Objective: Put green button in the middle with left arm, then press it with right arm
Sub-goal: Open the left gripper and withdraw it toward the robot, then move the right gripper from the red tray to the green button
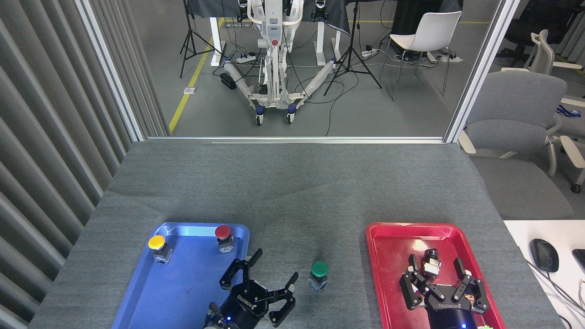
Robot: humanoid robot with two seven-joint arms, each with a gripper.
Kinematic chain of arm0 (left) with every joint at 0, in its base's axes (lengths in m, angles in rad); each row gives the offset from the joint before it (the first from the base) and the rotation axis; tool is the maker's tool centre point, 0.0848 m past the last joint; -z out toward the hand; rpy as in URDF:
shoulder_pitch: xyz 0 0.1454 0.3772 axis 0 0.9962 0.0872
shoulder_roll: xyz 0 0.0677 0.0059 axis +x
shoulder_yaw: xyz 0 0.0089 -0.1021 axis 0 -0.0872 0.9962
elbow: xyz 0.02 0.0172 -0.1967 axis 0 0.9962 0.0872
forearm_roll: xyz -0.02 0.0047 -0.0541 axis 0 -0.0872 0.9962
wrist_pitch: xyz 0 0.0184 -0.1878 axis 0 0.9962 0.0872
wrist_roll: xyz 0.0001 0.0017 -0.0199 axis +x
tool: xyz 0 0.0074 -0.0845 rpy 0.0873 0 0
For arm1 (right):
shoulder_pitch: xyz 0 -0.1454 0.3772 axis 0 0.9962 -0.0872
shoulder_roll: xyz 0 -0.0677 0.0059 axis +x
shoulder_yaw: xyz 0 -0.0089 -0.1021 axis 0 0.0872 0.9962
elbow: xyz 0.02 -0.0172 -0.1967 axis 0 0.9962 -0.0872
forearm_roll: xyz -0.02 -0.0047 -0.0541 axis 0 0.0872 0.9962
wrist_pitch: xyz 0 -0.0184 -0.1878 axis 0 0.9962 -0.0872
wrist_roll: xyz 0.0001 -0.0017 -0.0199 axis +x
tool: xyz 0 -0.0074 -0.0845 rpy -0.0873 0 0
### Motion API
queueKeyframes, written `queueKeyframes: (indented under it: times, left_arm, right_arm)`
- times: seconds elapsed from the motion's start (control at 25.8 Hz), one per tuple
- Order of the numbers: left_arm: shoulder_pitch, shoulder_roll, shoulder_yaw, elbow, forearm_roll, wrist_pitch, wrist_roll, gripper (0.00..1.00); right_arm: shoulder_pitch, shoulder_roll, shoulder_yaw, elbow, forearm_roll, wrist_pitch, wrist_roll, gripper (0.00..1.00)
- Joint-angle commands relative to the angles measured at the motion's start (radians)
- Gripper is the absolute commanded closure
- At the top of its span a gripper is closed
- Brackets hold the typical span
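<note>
**A:** Where is the green button (319,273) now?

**B:** Upright on the grey cloth of the middle (315,214), between the blue tray (141,292) and the red tray (393,237). The left arm (268,284) is swiftly drawing away from it to the left, fingers spread wide and empty.

**A:** And the right arm (438,279)?

**B:** Over the red tray, fingers open well above a small dark part (430,261), gripping nothing.

**A:** What could go wrong?

**B:** An off-centre press could tip the light button

Grey ribbed wall panels (50,137), grey floor (374,114), white chair (427,34), grey office chair (516,119)
</note>
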Motion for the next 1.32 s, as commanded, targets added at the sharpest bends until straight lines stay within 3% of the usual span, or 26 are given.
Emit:
queueKeyframes:
  times: [0.0, 0.15, 0.27, 0.66, 0.89, 1.28]
  left_arm:
    - [0.162, 0.022, 0.212, -0.169, 0.000, 0.005, -0.001, 0.01]
    - [0.246, 0.008, 0.499, -0.248, 0.013, -0.066, -0.052, 0.01]
    - [0.225, -0.021, 0.580, -0.193, 0.009, -0.121, -0.174, 0.01]
    - [0.208, -0.024, 0.603, -0.173, 0.017, -0.127, -0.182, 0.01]
    - [0.208, -0.010, 0.635, -0.172, 0.161, -0.130, -0.168, 0.01]
    - [0.194, 0.008, 0.634, -0.127, 0.184, -0.164, -0.170, 0.01]
  right_arm:
    - [-0.001, 0.000, 0.000, 0.000, 0.000, 0.000, 0.001, 0.00]
    - [-0.001, 0.001, -0.002, 0.000, -0.001, 0.000, 0.001, 0.00]
    - [-0.002, 0.001, -0.006, 0.000, -0.003, 0.001, 0.003, 0.00]
    - [-0.005, 0.001, -0.012, 0.000, -0.006, 0.003, 0.019, 0.00]
    - [-0.022, 0.003, -0.012, 0.000, -0.006, 0.003, 0.024, 0.00]
    - [-0.019, 0.003, -0.009, 0.002, -0.006, 0.003, 0.023, 0.00]
